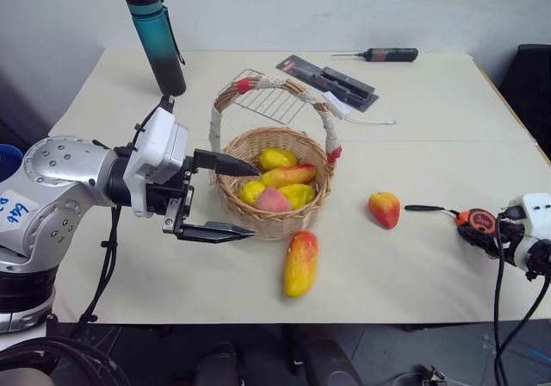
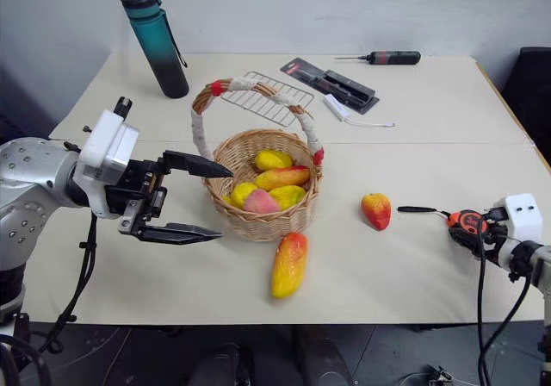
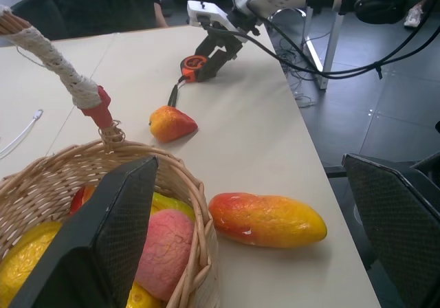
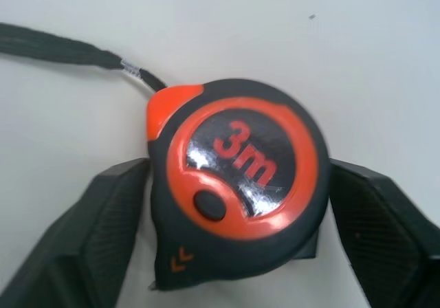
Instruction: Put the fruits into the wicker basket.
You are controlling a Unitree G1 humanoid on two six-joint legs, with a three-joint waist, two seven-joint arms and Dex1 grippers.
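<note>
Two pincers flank the basket [image 1: 274, 198]: the left gripper [image 1: 231, 198] gapes wide at its rim, the right gripper [image 4: 237, 253] brackets the tape measure [image 4: 237, 184] well right. Mango [image 1: 300, 264] and small fruit [image 1: 384, 209] lie outside; other fruits [image 1: 280, 185] inside.

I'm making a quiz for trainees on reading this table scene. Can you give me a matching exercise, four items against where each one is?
Items:
1. pink peach
2. long mango
3. tape measure
4. water bottle

Places:
A. standing at the table's far left
B. between the right gripper's fingers
C. inside the wicker basket
D. lying on the table in front of the basket

Pairs: 1-C, 2-D, 3-B, 4-A
</note>
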